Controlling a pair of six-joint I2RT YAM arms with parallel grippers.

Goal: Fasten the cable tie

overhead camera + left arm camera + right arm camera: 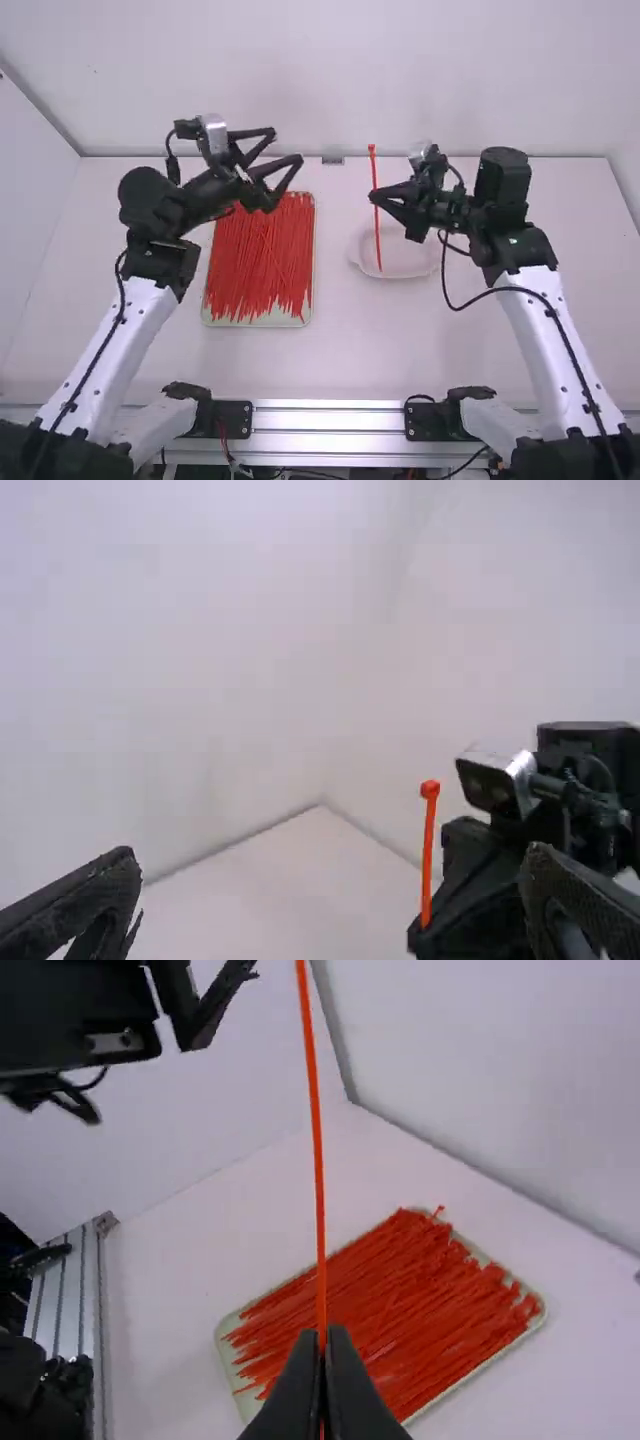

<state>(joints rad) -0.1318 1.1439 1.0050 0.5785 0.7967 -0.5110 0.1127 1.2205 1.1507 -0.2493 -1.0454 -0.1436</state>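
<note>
Your right claw (pixel 380 203), right of centre in the high view, is clamped shut on one red tie (pixel 373 168), held upright over a white dish (pixel 405 268). Your left claw (pixel 283 160), upper left, gapes wide and empty above a tray (pixel 255 323) of spare ties (pixel 260 250).

Probably a lab; white-walled enclosure (pixel 300 60), aluminium rail (pixel 330 410)

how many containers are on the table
2: a flat tray of red cable ties left of centre, and a white bowl right of centre. None seems hidden.
</note>
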